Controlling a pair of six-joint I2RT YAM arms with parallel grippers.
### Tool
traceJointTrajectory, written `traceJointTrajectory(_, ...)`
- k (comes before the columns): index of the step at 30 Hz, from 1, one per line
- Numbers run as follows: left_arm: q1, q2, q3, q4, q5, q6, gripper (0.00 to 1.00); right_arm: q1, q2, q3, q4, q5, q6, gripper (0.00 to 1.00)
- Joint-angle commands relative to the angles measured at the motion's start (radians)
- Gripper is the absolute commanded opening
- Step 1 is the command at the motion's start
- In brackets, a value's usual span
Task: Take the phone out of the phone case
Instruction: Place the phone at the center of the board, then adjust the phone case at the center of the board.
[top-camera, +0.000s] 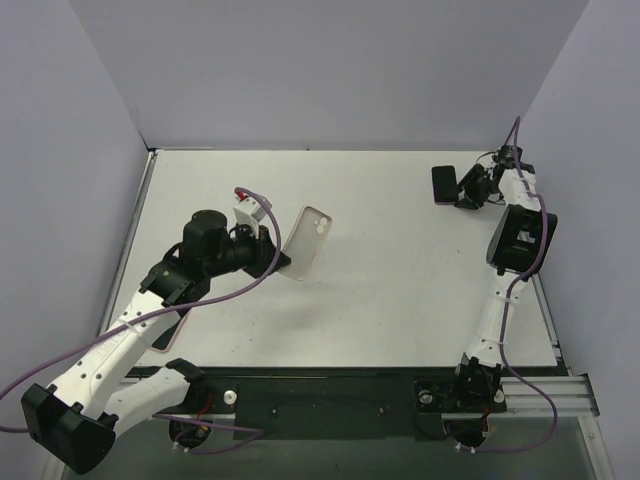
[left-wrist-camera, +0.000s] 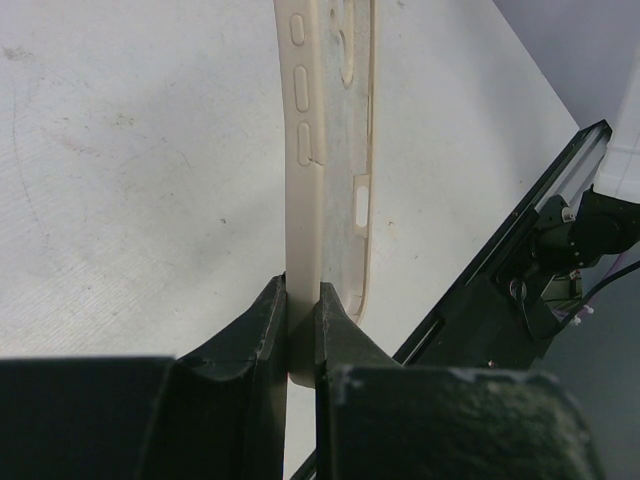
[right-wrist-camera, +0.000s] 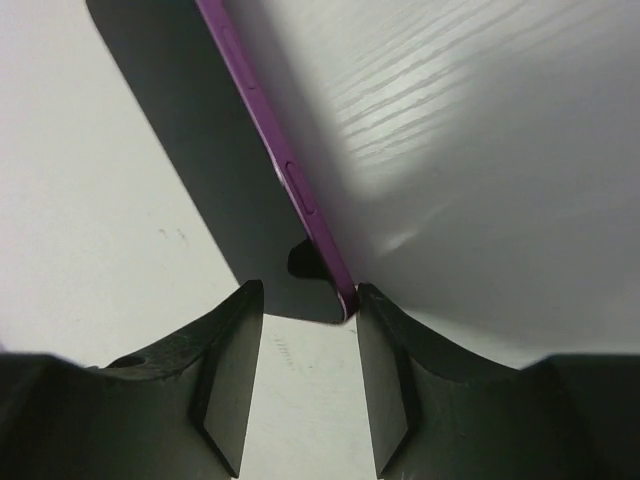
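A thin purple cable (top-camera: 258, 196) loops just behind the cream plastic phone case (top-camera: 308, 243). The left gripper (top-camera: 272, 256) is clamped on the case's edge. Far right of the case, the dark phone with purple rim (top-camera: 443, 185) touches one finger of the right gripper (top-camera: 465, 190), whose jaws stand apart. The white table (top-camera: 400, 290) is enclosed by grey walls (top-camera: 330, 70).

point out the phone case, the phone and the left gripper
phone case (top-camera: 308, 242): top view, middle of its broad side
phone (top-camera: 443, 185): top view, its dark flat side
left gripper (left-wrist-camera: 303, 300): left wrist view, between its fingertips
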Motion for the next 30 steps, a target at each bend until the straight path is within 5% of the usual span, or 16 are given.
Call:
traceJointTrajectory(1, 0.002, 0.003, -0.001, 0.068, 0.041, 0.015, 0.0, 0.011, 0.007, 0.078, -0.181, 0.246, -0.086, 0.4)
traceJointTrajectory(9, 0.033, 0.043, -0.024, 0.118, 0.105, -0.002, 0.0, 0.076, -0.17, 0.038, -0.276, 0.547, -0.077, 0.48)
traceJointTrajectory(18, 0.022, 0.175, -0.031, 0.16, 0.202, -0.054, 0.0, 0.287, -0.733, -0.583, -0.023, 0.768, -0.108, 0.5)
traceJointTrajectory(23, -0.039, 0.269, -0.081, 0.25, 0.192, -0.231, 0.0, 0.376, -1.02, -0.951, 0.145, 0.666, -0.056, 0.5)
traceJointTrajectory(27, -0.183, 0.275, -0.237, 0.568, 0.109, -0.509, 0.0, 0.477, -1.16, -1.127, 0.227, 0.575, -0.017, 0.5)
traceJointTrajectory(30, -0.289, 0.356, -0.262, 0.668, 0.05, -0.539, 0.0, 0.527, -1.24, -1.202, 0.239, 0.569, 0.009, 0.5)
